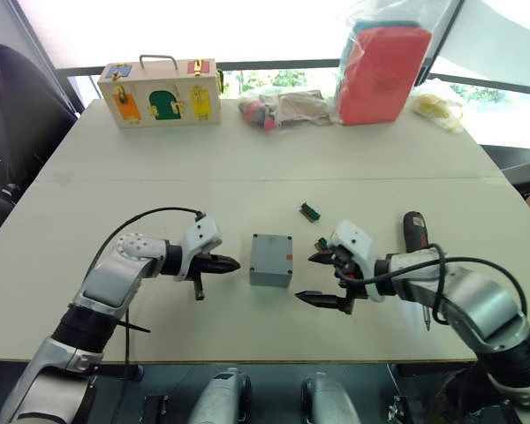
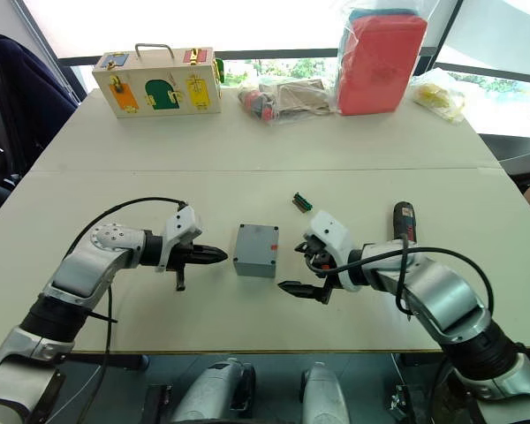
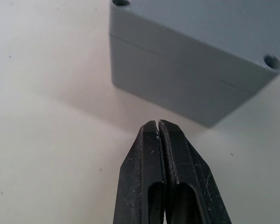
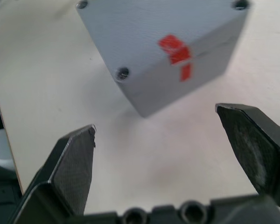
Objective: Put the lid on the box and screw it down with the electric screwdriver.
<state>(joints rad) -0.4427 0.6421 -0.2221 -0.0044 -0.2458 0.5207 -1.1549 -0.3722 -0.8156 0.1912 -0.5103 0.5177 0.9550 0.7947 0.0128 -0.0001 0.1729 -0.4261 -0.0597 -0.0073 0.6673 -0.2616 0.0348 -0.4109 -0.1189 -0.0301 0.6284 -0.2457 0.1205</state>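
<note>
A broad, pale cream bench (image 1: pixel 247 168) with a seam running across its middle fills the room's foreground. Behind its far edge a wide window (image 1: pixel 203 26) with a dark frame lets in strong daylight, with green foliage (image 1: pixel 274 79) outside. A dark chair (image 1: pixel 18 97) stands at the bench's left side.

Arms silver-grey, black joints, looping black cables — white wrist housings, left gripper (image 1: pixel 230 263) and right gripper (image 1: pixel 316 277) with black tapered fingers.
</note>
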